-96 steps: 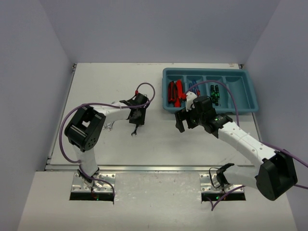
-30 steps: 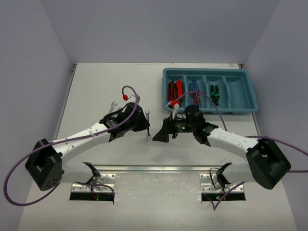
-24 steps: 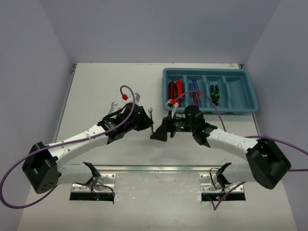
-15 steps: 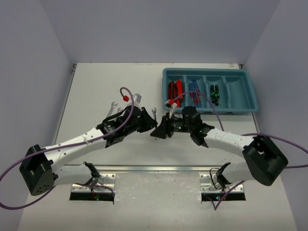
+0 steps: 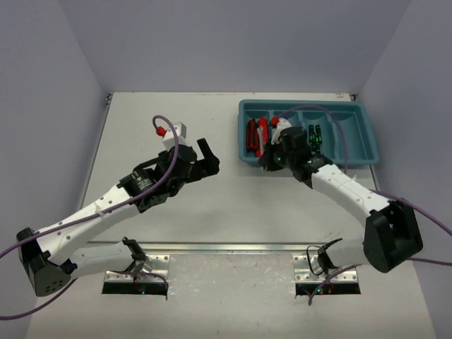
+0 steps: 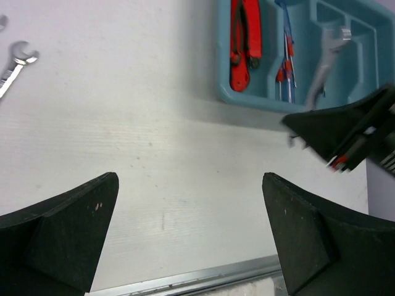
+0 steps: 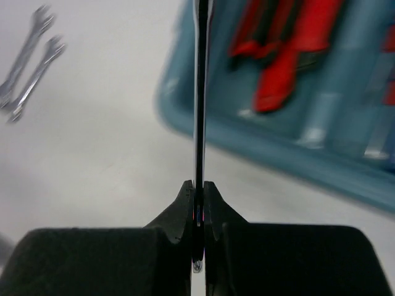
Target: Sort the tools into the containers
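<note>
While the left gripper (image 6: pixel 190 185) hangs wide open over the bare white table (image 6: pixel 154 154) and holds nothing, the right gripper (image 7: pixel 197 188) is clamped tight on a thin silver wrench (image 7: pixel 200 92). Its flat metal shaft is seen edge-on in the right wrist view and runs straight out from the jaws. Its open-end head reaches over the near wall of the teal plastic tray (image 5: pixel 304 104); which compartment lies under it cannot be told. Red-and-black pliers (image 6: pixel 244 37) and blue-handled screwdrivers (image 6: pixel 286 61) lie lengthwise in the tray's left compartments. Two more wrenches (image 7: pixel 28 61) lie side by side on the table, well apart from the tray.
</note>
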